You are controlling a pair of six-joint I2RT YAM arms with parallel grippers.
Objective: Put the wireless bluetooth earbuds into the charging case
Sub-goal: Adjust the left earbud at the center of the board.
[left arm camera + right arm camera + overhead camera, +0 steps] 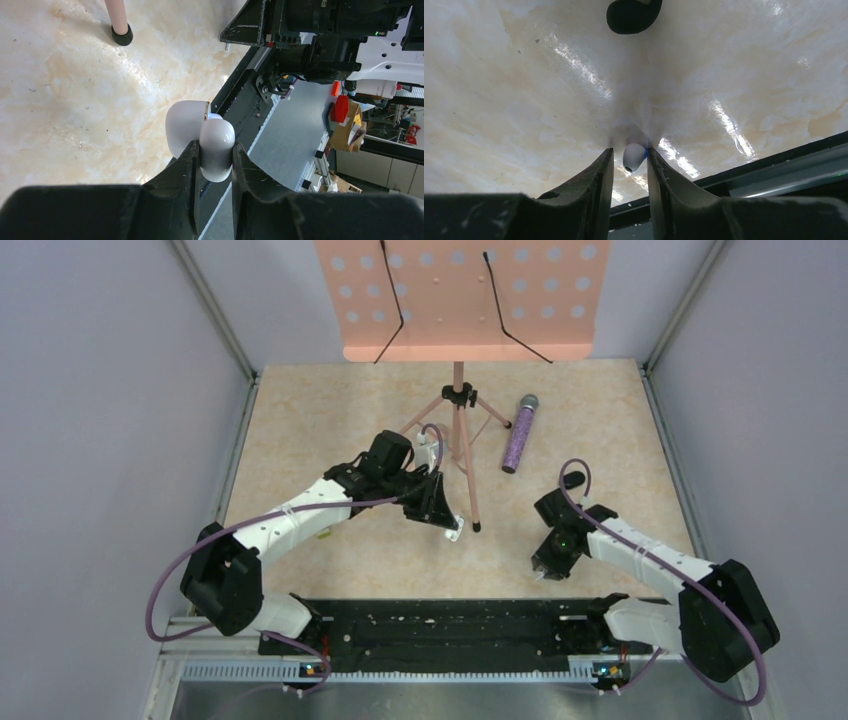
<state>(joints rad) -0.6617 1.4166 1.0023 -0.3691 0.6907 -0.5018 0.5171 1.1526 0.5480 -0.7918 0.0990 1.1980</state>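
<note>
While the left pincer [214, 152] is clenched on a white clamshell charging case [218, 137], the right pincer [630, 152] sits low over the bench [524, 90] w/ its fingers either side of one white earbud [634, 156].

Case: held up off the bench, lid flipped open next to the base. A gold hinge edge and a bit of blue show btwn the two halves. The fingers press the base from both sides.

Earbud: lies on the bench, blue mark at its side. It is right against one finger, w/ a thin gap on the other side, so the right pincer is released, not clamped on it.

A black oval thing [633, 15] rests on the bench farther out from the right pincer, apart from the earbud.

Top view: the left arm reaches toward mid-bench, case at its tip just beside a foot of the pink music stand [460, 340]. A purple glitter mic [520, 432] lies near the stand, well apart from both pincers. The right pincer points down near the bench's front edge.
</note>
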